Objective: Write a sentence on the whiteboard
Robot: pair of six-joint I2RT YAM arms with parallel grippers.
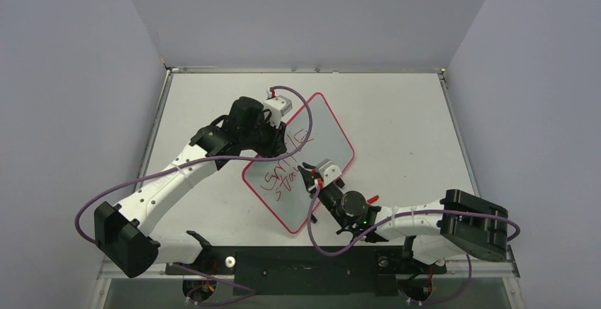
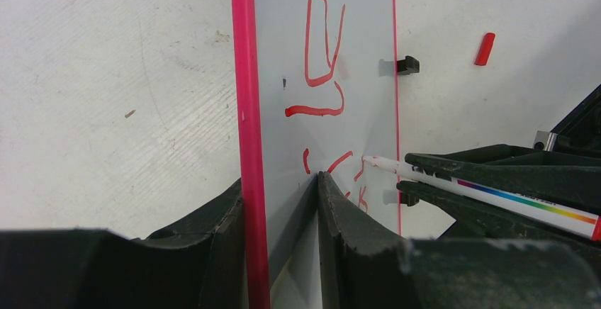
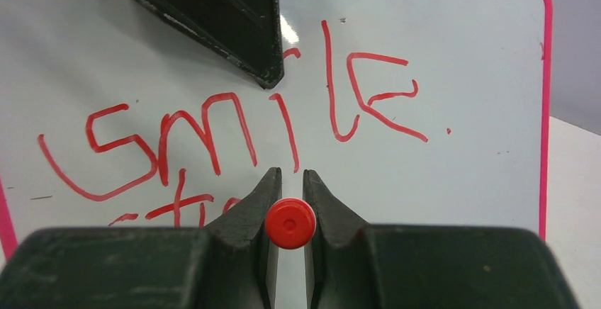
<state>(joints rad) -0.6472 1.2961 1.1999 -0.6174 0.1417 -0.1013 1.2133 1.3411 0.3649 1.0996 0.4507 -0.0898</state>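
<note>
Left end effector (image 2: 280, 181) clamping whiteboard (image 1: 329, 139) edge, right end effector (image 3: 291, 179) pinching marker (image 3: 290, 224), tip on board by sentence (image 3: 244, 132)

The setting is a robotics lab test cell. Plain pale lilac partition walls (image 1: 71, 75) box in a bare white matte tabletop (image 1: 397, 125) on three sides. A white-and-black left robot arm (image 1: 170, 181) and its right twin (image 1: 418, 224), trailing thin purple cables (image 1: 294, 89), are bolted to a black metal base plate (image 1: 305, 261) at the near edge.

Whiteboard (image 3: 461, 75) glossy, smooth; table (image 2: 106, 110) matt, rough; marker (image 3: 290, 224) end smooth red plastic.
</note>
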